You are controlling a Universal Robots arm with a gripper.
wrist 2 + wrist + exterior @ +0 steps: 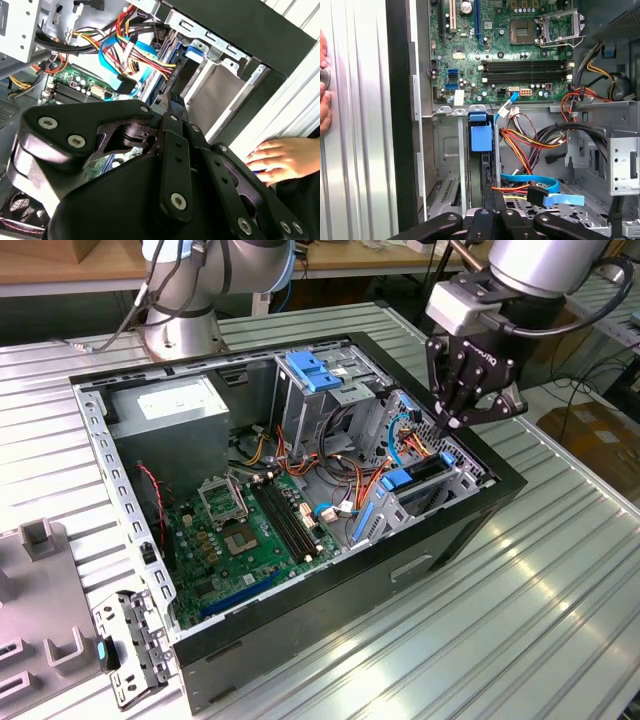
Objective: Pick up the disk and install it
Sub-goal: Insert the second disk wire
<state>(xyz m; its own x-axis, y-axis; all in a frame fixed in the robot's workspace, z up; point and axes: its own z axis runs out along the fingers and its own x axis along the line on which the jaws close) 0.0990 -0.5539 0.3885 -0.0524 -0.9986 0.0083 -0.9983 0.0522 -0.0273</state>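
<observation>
The disk stands on edge in the drive bay at the corner of the open computer case on the exterior view's right. It is a dark slab with blue plastic rails. In the first wrist view its blue rail end sits in the bay's metal slot. My gripper hangs just above the disk's upper edge with its black fingers drawn together and nothing between them. In the second wrist view the gripper points down at the bay. I cannot tell if the tips touch the disk.
Bundled cables crowd the space beside the bay. A drive cage with a blue latch, a grey power supply and the motherboard fill the case. A person's hand rests on the table beside it. Grey fixtures lie on the exterior view's left.
</observation>
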